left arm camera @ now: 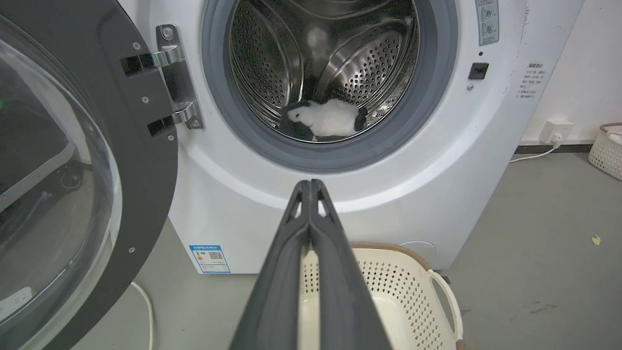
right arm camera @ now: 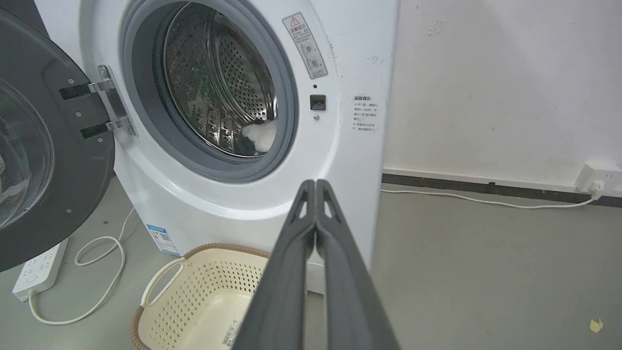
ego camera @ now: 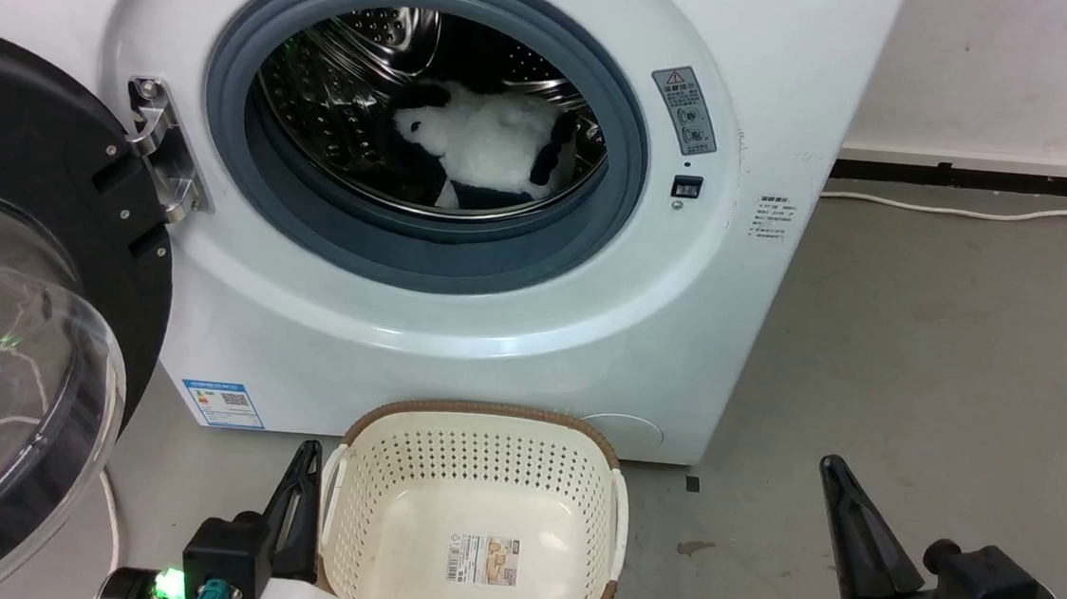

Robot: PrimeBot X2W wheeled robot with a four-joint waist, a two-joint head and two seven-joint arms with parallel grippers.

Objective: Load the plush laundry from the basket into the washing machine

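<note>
- White washing machine (ego camera: pixel 510 355): the plush panda (ego camera: pixel 493 149) lies low in its steel drum (ego camera: pixel 360 86); loading appears complete.
- Open door (ego camera: pixel 27 203): hangs at the left; keep the left arm off its black rim.
- Basket (ego camera: pixel 486 412): empty, on the floor (ego camera: pixel 918 368) just before the machine, between the claws.
- Left claw (left arm camera: pixel 309 187), right claw (right arm camera: pixel 316 187): fingers pressed together, holding nothing; open floor at the right gives room to withdraw.

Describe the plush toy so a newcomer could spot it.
Find the big white washing machine with its door open. Through the grey round seal, the plush toy lies low in the steel drum. It is the only fluffy thing there, white with black patches.
</note>
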